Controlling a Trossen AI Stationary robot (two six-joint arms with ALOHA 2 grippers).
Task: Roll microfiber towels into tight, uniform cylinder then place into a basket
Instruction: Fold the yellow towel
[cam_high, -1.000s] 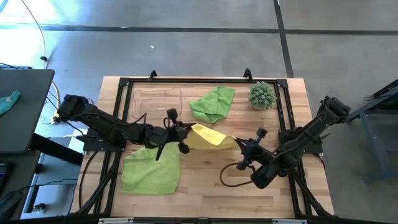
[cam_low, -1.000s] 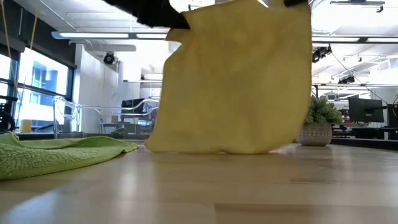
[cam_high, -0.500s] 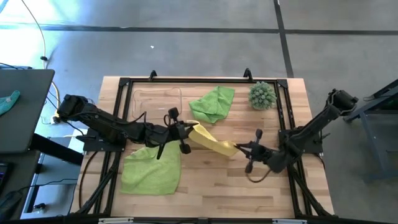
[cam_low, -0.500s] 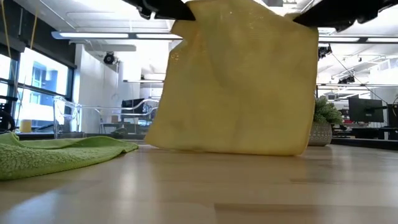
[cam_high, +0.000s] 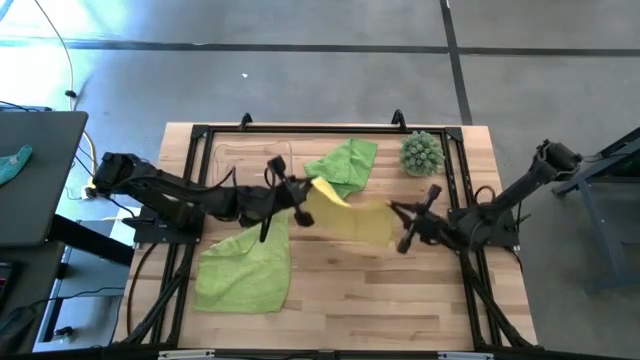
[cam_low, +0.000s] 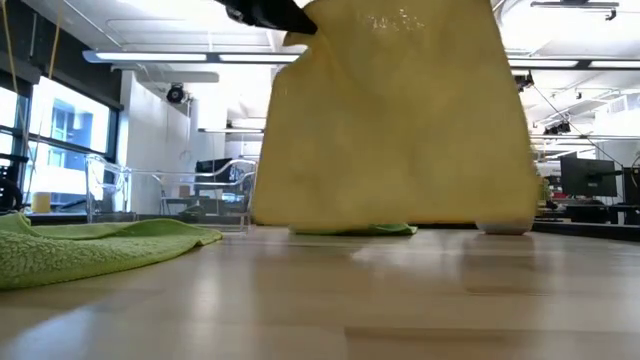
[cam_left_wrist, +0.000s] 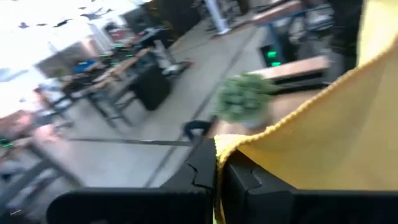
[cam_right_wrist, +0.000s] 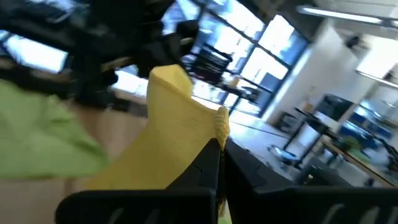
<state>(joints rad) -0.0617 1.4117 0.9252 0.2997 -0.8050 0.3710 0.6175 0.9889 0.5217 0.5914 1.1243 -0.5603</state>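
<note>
Left gripper (cam_high: 303, 192) and right gripper (cam_high: 392, 210) each pinch a corner of the yellow towel (cam_high: 350, 212), hanging mid-frame above the table (cam_high: 400, 300).

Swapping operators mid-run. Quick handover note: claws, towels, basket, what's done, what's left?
Left claw: shut on one corner of the yellow towel.
Right claw: shut on the opposite corner; the towel hangs stretched between them, lifted above the table.
Flat green towel: spread out at front left.
Crumpled green towel: at the back, beside the basket.
Basket: back left; no towels in it.
Done: yellow towel picked up and spread.
Left: lay it flat, roll it, basket it; then both green ones.
</note>
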